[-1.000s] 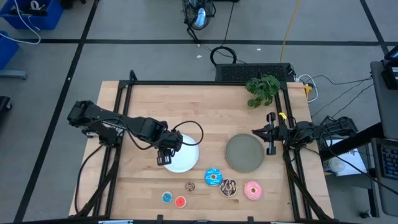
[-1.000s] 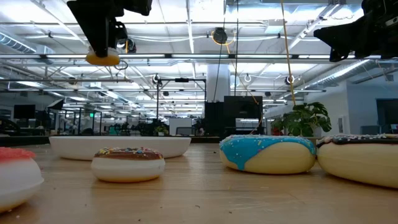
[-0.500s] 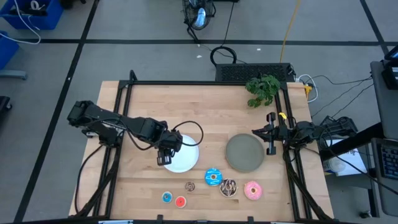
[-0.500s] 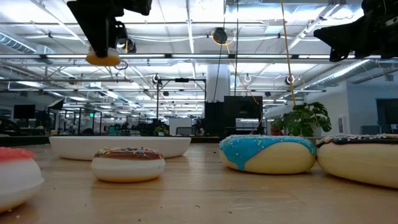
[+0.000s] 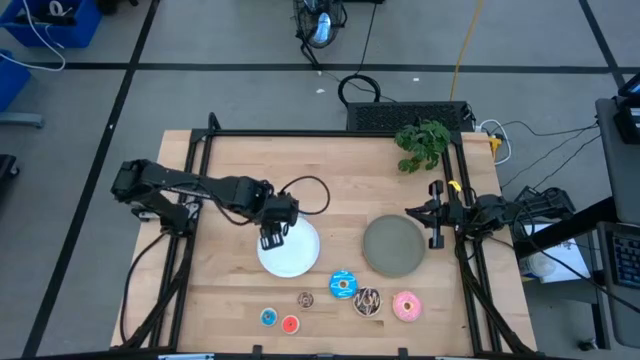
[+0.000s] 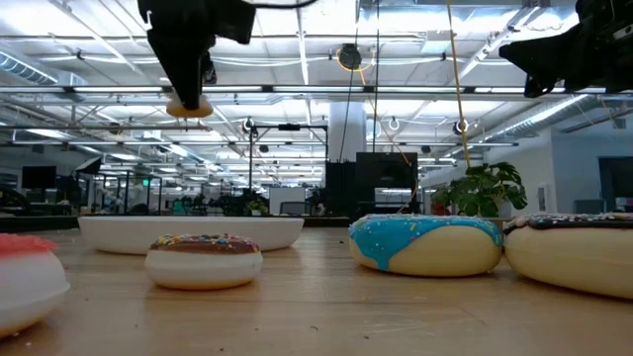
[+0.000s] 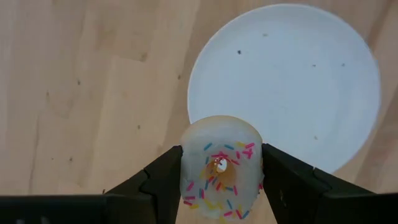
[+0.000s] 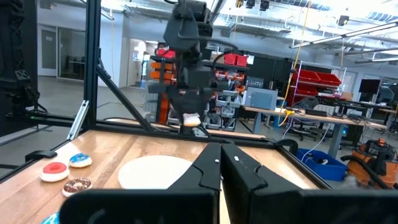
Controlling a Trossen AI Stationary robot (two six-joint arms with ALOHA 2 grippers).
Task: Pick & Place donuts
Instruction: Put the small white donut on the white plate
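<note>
A: Wooden surface (image 5: pixel 240 270), black frame round it, workshop floor with cables beyond. Left pincer (image 5: pixel 270 238)?

B: Raised above the white plate (image 5: pixel 291 252), near its edge toward the left arm. Fingers part-spread and clamped on a small white-pink donut (image 7: pixel 221 168) with coloured sprinkles. Left wrist view: each finger presses one side of the ring, plate below and past it. Low view: donut hangs well clear of the plate.

A: Right pincer (image 5: pixel 437 216)?

B: Clenched on nothing, at the right edge of the surface, just beside the grey plate (image 5: pixel 393 245).

A: Other donuts?

B: All along the near edge. Large ones in a loose row: blue donut (image 5: pixel 343 285), dark chocolate sprinkled donut (image 5: pixel 367 301), pink donut (image 5: pixel 406 306). The blue and chocolate ones look almost touching; pink stands apart. Small ones left of those: brown donut (image 5: pixel 305 299), small blue donut (image 5: pixel 268 317), red donut (image 5: pixel 290 323), the last two close together.

A: Writing, labels?

B: None legible.

A: Open room?

B: Bare wood across the far half, apart from a green plant (image 5: pixel 422 144) at the far right corner. Bare strip between the two plates.
</note>
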